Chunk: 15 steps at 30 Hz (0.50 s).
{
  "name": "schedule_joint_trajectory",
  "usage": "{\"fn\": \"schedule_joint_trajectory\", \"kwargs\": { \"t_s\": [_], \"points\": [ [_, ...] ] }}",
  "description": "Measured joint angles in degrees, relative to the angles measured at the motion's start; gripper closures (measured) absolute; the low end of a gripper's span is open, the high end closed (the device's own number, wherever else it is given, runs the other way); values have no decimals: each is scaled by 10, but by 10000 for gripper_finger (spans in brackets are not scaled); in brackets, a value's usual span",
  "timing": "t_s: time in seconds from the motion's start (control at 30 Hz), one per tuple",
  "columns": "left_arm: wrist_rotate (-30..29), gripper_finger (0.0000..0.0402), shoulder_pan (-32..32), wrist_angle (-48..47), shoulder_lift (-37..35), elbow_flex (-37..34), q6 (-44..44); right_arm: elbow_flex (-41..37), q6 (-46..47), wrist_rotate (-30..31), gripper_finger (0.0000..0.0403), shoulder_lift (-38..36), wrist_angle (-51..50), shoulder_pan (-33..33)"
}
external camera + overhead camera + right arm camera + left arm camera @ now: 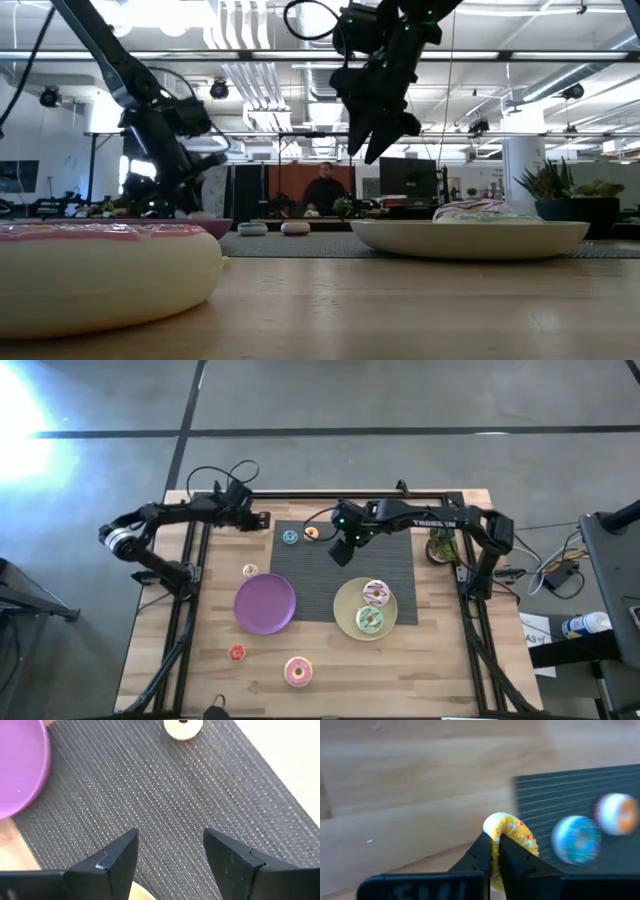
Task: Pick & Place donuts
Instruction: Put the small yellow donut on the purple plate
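Hanging at the table's back left: left gripper (256,518), fingers pinched shut on a donut. Held in it: yellow donut (250,570). On the mat (330,585): blue donut (290,537) and orange donut (311,533). Poised above the mat: right gripper (343,552), fingers partly open. Resting on the pale plate (345,600): white donut (376,592), green donut (369,621).

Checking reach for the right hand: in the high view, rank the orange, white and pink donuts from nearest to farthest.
From the right hand:
1. Small orange-iced ring donut, on the dark mat, towards the left arm.
2. White-iced dark-streaked donut, on the pale-yellow plate.
3. Pink-iced ring donut, near the table's front edge.
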Motion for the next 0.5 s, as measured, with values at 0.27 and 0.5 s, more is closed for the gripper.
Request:
{"fn": "schedule_joint_trajectory", "kwargs": {
  "t_s": [0.27,0.5],
  "points": [
    [5,401,-159,78,-67,7,-6,-19,-3,33,189,-77,-15,10],
    [-75,401,-314,109,27,118,4,-63,51,101,188,-181,-34,19]
  ]
}}
